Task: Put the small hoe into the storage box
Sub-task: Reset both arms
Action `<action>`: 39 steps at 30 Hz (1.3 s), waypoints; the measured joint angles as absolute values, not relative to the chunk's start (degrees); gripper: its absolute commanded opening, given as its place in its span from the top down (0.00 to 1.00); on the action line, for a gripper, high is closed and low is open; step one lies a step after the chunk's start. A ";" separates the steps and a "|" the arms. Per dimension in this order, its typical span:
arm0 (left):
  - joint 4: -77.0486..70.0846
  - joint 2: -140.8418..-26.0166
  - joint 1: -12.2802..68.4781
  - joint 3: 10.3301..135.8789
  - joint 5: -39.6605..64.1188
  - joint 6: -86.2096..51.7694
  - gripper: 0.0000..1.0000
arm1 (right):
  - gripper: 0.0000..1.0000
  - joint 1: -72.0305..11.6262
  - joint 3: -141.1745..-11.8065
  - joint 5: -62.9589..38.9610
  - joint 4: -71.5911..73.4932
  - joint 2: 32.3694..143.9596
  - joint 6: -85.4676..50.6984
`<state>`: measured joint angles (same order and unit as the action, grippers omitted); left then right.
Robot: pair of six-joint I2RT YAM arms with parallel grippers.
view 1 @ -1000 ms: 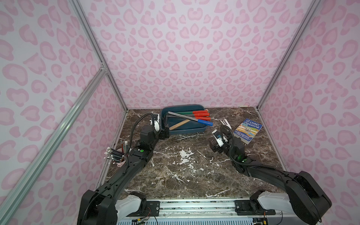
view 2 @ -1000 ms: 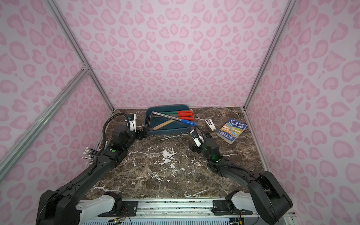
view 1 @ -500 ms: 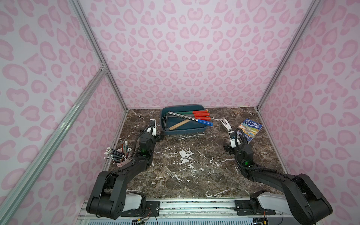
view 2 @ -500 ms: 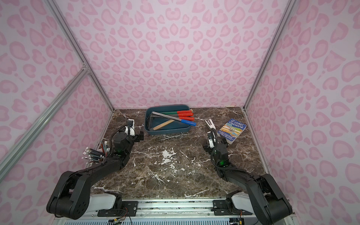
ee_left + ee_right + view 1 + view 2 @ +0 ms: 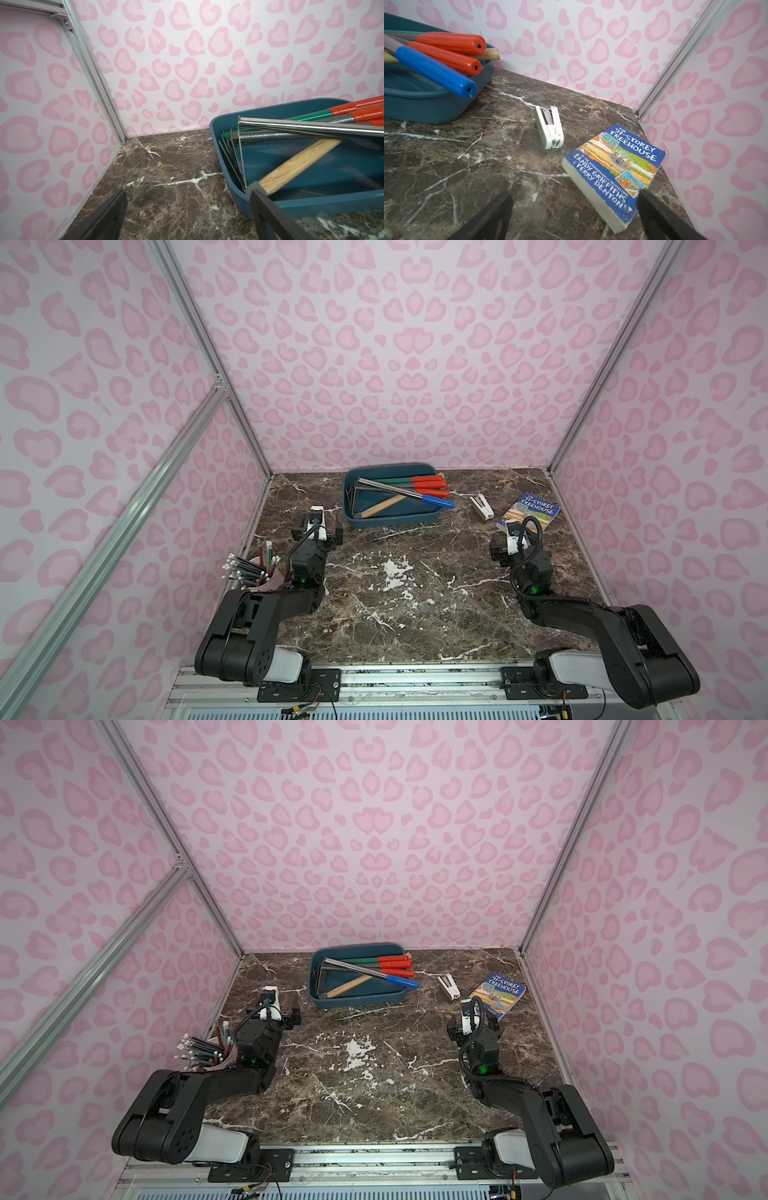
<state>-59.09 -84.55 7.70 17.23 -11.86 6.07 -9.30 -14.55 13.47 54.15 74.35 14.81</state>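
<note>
Storage box (image 5: 395, 521) holds tools (image 5: 395, 488); stapler (image 5: 481, 507), book (image 5: 532, 512) nearby.

- storage box (image 5: 395, 521) (image 5: 357, 1003) (image 5: 311, 205) (image 5: 425, 108): shallow dark teal tub with rounded corners and a rolled rim; stands flat and open-topped at the back of the marble table (image 5: 415, 593), long side towards the arms
- small hoe (image 5: 405, 492) (image 5: 372, 972) (image 5: 311, 127) (image 5: 433, 70): shiny metal shaft, blue grip, thin flat blade; lies slantwise inside the box on top of the other tools (image 5: 424, 481); blade on edge at the box's left end; blue grip juts out over the right rim
</note>
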 measured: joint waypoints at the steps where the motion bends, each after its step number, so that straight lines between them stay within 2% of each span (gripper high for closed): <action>1: -59.96 -84.88 7.42 16.99 -11.81 5.82 0.05 | 0.02 -8.86 -14.46 12.84 54.43 73.87 14.33; 6: -64.27 -86.21 6.07 15.35 -11.22 4.19 0.05 | 0.02 -7.16 -13.30 9.06 57.71 72.84 12.49; 18: -70.83 -88.84 5.08 13.45 -10.96 2.39 0.04 | 0.01 -7.14 -11.92 7.79 60.77 73.12 8.16; 34: -72.73 -89.27 5.10 13.02 -11.68 1.50 0.04 | 0.01 -6.26 -5.04 10.94 83.55 90.00 4.40; 39: -72.75 -89.27 5.26 12.99 -11.86 1.50 0.04 | 0.01 -0.43 -12.21 7.07 77.73 88.86 1.04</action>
<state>-72.75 -89.27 5.26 12.99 -11.86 1.50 -0.43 -12.21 7.07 77.73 88.86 1.04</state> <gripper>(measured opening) 0.958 0.987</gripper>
